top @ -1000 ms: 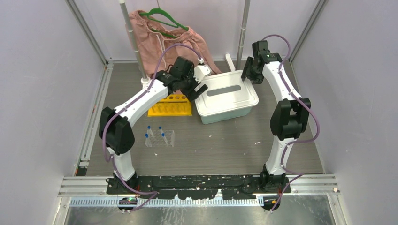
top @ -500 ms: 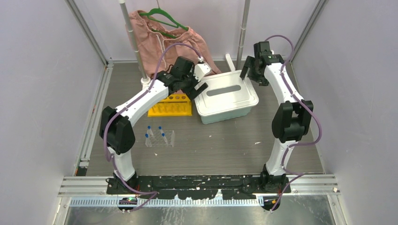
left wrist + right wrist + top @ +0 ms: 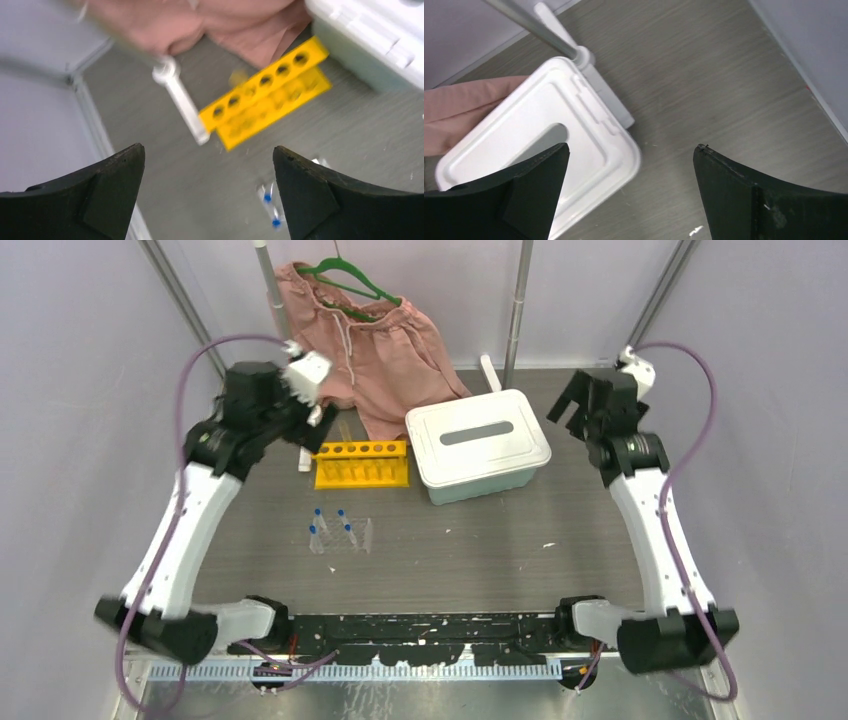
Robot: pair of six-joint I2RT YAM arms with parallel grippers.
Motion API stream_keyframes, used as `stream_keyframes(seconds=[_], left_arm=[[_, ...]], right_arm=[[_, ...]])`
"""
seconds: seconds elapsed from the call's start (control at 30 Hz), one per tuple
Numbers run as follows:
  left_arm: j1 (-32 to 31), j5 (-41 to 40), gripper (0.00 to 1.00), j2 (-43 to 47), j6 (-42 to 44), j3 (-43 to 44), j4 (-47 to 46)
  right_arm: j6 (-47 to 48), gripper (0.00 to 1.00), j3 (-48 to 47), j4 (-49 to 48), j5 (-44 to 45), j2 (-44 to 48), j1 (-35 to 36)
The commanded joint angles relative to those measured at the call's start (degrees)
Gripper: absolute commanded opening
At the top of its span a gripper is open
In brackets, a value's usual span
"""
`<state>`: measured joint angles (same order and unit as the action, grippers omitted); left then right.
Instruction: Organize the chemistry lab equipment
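A yellow rack [image 3: 362, 465] stands at mid-table, left of a white lidded box [image 3: 478, 445]. A clear rack with blue-capped vials [image 3: 338, 533] sits nearer the front. My left gripper [image 3: 308, 430] is open and empty, raised left of the yellow rack. In the left wrist view the yellow rack [image 3: 265, 90] and blurred vials [image 3: 270, 200] lie below my open left gripper [image 3: 209, 195]. My right gripper [image 3: 572, 405] is open and empty, raised to the right of the box. In the right wrist view the box lid [image 3: 539, 150] lies below my open right gripper [image 3: 631, 195]. Beakers, squeeze bottle and cup are out of view.
Pink shorts [image 3: 385, 340] on a green hanger hang at the back, reaching the table behind the yellow rack. Two upright metal poles [image 3: 517, 310] stand at the back, with white feet [image 3: 180, 97]. Purple walls close in the left and right sides.
Both arms have swung up and outward from the white box. The left gripper moved left past the yellow rack, the right gripper moved right. The box and racks have not moved.
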<state>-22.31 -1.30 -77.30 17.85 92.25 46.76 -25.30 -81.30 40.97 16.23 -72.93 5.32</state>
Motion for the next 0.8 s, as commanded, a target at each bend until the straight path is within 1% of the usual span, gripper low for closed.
stream_keyframes(seconds=[0.0,0.07,0.13,0.23,0.3,0.37,0.43,0.5,0.6,0.7,0.77], left_arm=[[11.5,6.8,1.00,13.3,-1.6,-14.7,1.8],[18.1,10.3,1.00,18.8,-1.1,-20.9,0.8],[26.0,14.3,1.00,23.3,-0.1,-25.7,0.2],[34.7,19.3,1.00,24.4,0.5,-30.9,-1.0],[38.4,21.8,1.00,23.0,0.4,-34.4,-3.4],[40.1,23.0,1.00,20.9,-0.9,-37.6,-6.8],[40.5,23.9,1.00,19.2,-3.2,-41.6,-11.9],[40.5,25.7,1.00,18.1,-5.2,-46.5,-18.6],[40.5,26.8,1.00,17.2,-8.2,-54.3,-31.7],[40.5,28.5,1.00,15.5,-9.8,-59.7,-43.0],[40.4,29.7,1.00,12.8,-13.0,-61.3,-49.0]], right_arm=[[-1.4,1.00,17.8,-14.1,13.2,11.9,-0.7],[-1.0,1.00,26.9,-19.7,17.2,17.3,-0.6],[-1.0,1.00,33.8,-23.5,21.7,21.1,-0.7],[1.0,1.00,41.2,-27.1,26.0,23.6,-0.6],[1.0,1.00,44.6,-28.3,28.1,23.2,-0.6],[0.3,1.00,47.7,-29.9,29.3,22.4,-0.7],[-1.5,1.00,51.3,-32.7,29.8,21.9,-0.7],[-2.6,1.00,54.3,-36.6,30.2,21.0,-0.7],[-3.7,1.00,57.3,-42.4,32.1,18.8,-1.0],[-3.1,1.00,59.4,-48.7,33.4,16.9,-1.3],[-1.3,1.00,61.4,-56.5,33.4,15.1,-1.5]])
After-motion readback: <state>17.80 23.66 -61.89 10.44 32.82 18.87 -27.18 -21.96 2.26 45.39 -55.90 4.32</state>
